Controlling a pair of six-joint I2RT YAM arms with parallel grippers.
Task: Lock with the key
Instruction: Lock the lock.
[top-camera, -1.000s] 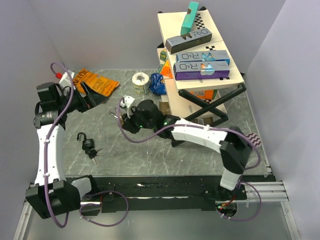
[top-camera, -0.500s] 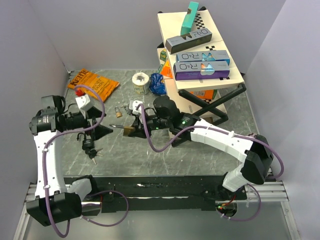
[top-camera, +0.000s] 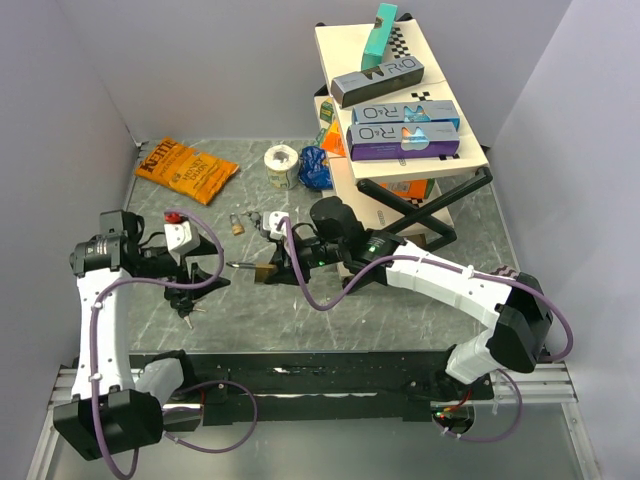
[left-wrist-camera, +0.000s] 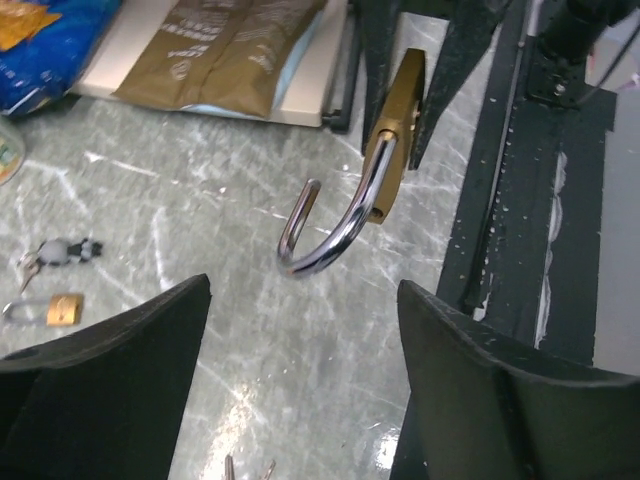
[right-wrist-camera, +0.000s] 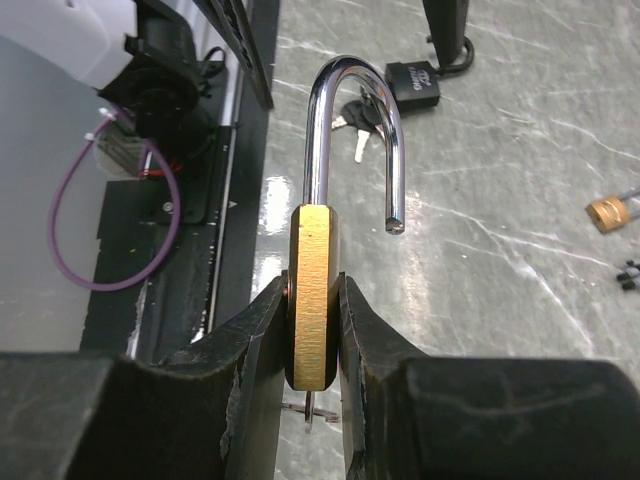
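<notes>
My grey marbled table carries a black X-legged stand at its back right. Just left of that stand lies a crumpled blue bag, then a white tape roll, and farthest left an orange Kettle chip bag. Left of the stand and nearer to me lie a small brass padlock and, further out, a black padlock with its keys.
</notes>
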